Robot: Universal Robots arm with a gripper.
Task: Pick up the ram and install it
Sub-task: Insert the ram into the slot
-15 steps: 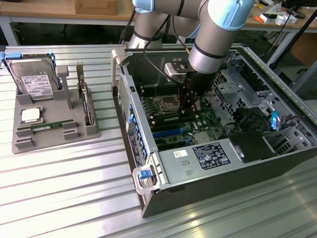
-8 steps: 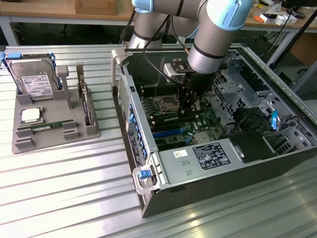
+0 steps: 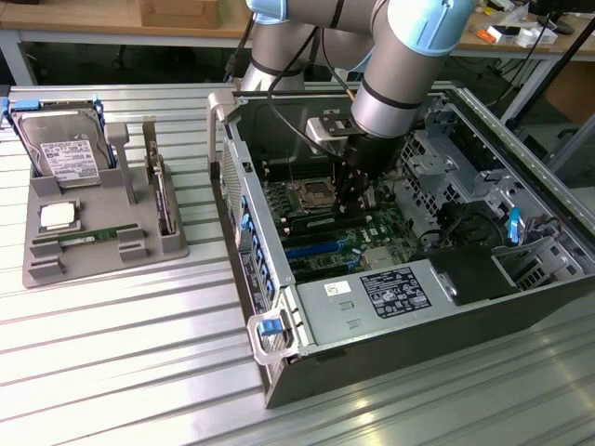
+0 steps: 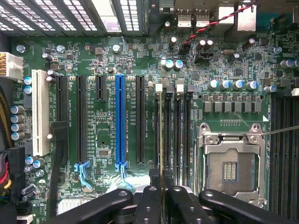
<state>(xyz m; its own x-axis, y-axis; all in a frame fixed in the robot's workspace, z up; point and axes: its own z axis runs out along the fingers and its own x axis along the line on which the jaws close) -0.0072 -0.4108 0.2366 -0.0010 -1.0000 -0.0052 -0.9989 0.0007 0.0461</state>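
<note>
Inside the open computer case [image 3: 279,307], the end effector [image 4: 161,196] is clamped on the ram [image 4: 161,140], edge-on directly below it, its long axis running along the motherboard's memory slots [image 4: 175,135].

The ram [image 4: 161,140], edge-on, perhaps runs hidden between the tool's fingers [image 4: 148,205].

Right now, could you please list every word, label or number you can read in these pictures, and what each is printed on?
None can be read.
Hard drive white label: print too small.
Power supply black label and white sticker: blurred.
Motherboard white slot markings: too small.
The ram held edge-on: no text visible.
</note>
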